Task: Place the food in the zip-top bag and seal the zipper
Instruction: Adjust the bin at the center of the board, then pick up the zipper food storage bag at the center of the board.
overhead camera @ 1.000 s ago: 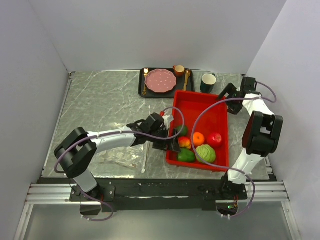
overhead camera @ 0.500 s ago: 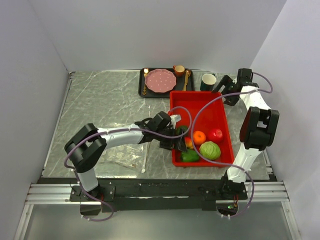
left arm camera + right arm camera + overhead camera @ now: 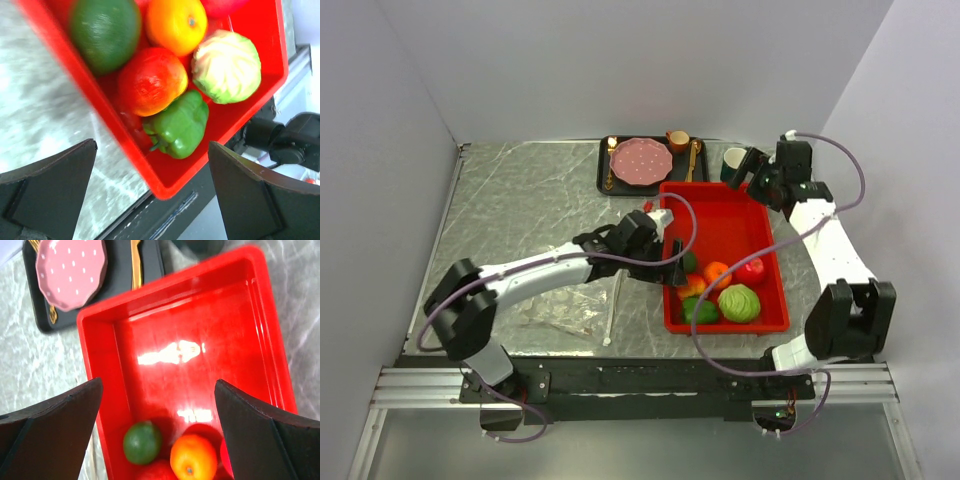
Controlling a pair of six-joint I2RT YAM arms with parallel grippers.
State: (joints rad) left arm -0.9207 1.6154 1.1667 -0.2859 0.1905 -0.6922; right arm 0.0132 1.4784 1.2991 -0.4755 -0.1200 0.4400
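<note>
We've got loads of bare table (image 3: 520,200) on the left; the red tray (image 3: 735,215) hugs the right side. The zip-top bag (image 3: 560,312) lies flat by the front edge, well apart from the left gripper (image 3: 672,262), jaws wide over the food (image 3: 738,302) in the tray's near end. The right gripper (image 3: 752,170) is wide too, over the far rim.

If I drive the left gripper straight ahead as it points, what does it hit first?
Probably the green pepper, just inside the red tray side wall. The left gripper may clip that wall first, since depth is unclear.
</note>
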